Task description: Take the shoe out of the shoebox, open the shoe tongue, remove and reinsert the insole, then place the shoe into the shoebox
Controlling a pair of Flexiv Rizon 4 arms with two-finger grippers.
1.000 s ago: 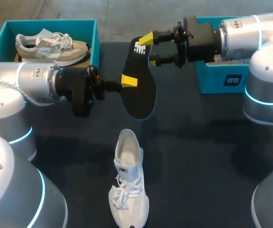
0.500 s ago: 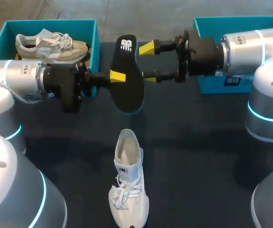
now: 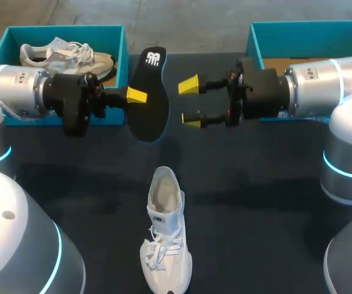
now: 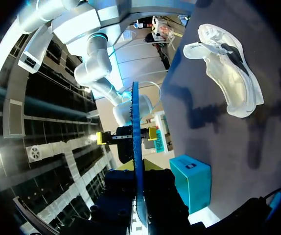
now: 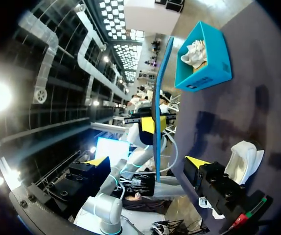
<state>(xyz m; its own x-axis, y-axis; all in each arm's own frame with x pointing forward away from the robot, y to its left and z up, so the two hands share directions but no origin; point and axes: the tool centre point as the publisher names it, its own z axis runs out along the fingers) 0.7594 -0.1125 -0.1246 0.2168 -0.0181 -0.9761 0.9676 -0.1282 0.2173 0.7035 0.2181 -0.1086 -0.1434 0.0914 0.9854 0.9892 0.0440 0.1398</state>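
Left shoebox point(image 3: 65, 28) sits at 10 o'clock on the table, with a beige shoe point(image 3: 65, 58) inside. The left gripper point(image 3: 138, 95) is clamped on the black insole point(image 3: 151, 79), fingers pinching its two faces about mid-length. The insole is held in the air on edge, roughly 12 o'clock from the white shoe point(image 3: 164, 239). The left wrist view shows the insole point(image 4: 134, 147) edge-on between the fingers as a thin line. The white shoe lies on the table at 6 o'clock, toe toward the robot, collar open, nothing touching it. The right gripper point(image 3: 191, 103) hangs just at 3 o'clock of the insole, jaws spread wide and empty, not touching it. The right shoebox point(image 3: 311, 27) at 2 o'clock looks empty. Judged handling: the insole is light, thin foam that bends easily, so pinch near the heel and feed it in toe first. The shoe is light with a soft upper, so grip the firmer heel or sole sides.
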